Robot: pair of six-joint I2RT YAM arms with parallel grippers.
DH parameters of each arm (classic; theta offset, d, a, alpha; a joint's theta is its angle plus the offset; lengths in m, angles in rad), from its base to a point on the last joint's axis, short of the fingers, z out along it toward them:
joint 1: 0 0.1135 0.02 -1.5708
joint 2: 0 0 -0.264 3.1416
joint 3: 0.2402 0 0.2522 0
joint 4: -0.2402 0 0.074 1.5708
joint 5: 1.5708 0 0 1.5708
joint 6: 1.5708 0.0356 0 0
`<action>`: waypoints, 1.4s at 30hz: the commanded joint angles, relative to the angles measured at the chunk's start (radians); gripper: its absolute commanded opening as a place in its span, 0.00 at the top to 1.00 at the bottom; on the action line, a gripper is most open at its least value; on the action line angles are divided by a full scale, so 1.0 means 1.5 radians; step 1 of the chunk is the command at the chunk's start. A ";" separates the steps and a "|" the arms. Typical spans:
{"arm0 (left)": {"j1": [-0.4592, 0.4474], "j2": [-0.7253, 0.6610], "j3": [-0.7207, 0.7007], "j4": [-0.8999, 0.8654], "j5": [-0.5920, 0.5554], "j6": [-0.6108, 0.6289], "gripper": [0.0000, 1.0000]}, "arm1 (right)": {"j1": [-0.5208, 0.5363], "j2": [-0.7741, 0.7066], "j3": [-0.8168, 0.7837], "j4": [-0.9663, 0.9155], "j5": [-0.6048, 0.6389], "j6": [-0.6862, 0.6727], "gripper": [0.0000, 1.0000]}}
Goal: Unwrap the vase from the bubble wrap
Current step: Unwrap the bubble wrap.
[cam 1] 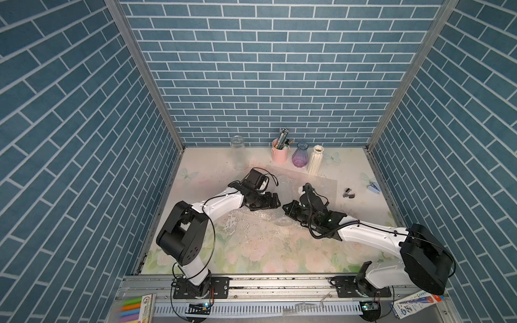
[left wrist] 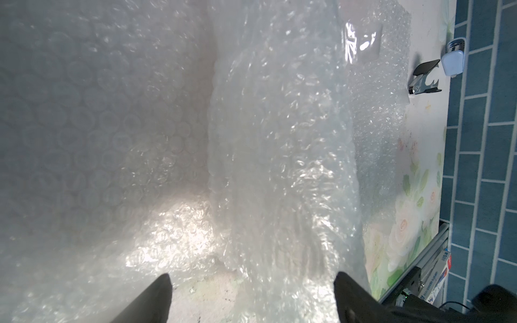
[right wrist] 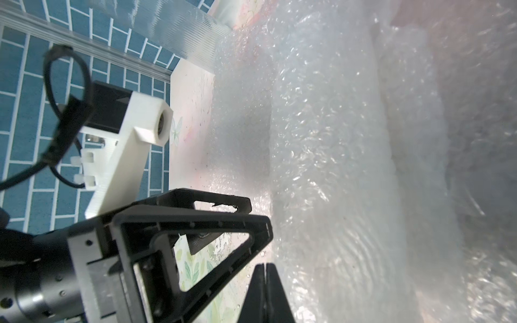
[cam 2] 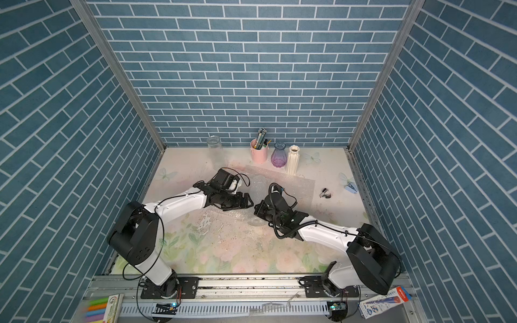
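Note:
A roll of bubble wrap [cam 1: 282,186] [cam 2: 258,184] lies mid-table between both arms. The vase is inside it and shows only as a faint ribbed shape [right wrist: 349,251] through the plastic. My left gripper [cam 1: 275,202] [cam 2: 249,202] is open, and its fingertips [left wrist: 158,293] straddle the roll's near end [left wrist: 279,167]. My right gripper [cam 1: 285,208] [cam 2: 256,209] [right wrist: 264,267] is shut, with its tips right at the roll's edge [right wrist: 321,167]. I see no wrap between them. A flat bubble wrap sheet [cam 1: 316,181] [cam 2: 296,179] lies behind the roll.
Along the back wall stand a clear glass jar [cam 1: 238,152], a pink pen cup [cam 1: 279,153], a purple glass vase [cam 1: 300,156] and a white ribbed vase [cam 1: 315,161]. A staple remover [cam 1: 348,193] [left wrist: 423,78] and a small blue stapler [cam 1: 374,188] lie at the right.

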State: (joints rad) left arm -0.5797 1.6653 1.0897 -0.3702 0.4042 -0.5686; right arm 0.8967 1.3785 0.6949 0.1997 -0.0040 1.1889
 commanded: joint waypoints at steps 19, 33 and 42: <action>0.013 -0.229 -0.116 -0.020 -0.131 -0.070 0.08 | 0.019 0.069 0.117 -0.021 -0.008 -0.011 1.00; 0.018 -0.357 -0.271 0.041 -0.188 -0.130 0.09 | 0.034 0.194 0.219 -0.034 -0.052 -0.010 1.00; 0.019 -0.415 -0.338 0.061 -0.204 -0.169 0.09 | 0.039 0.290 0.297 -0.049 -0.085 -0.009 1.00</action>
State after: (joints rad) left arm -0.5556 1.0687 0.5941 -0.2981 0.1246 -0.7986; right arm 0.9470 1.7782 1.1030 0.1413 -0.1009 1.1778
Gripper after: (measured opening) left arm 0.909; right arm 0.042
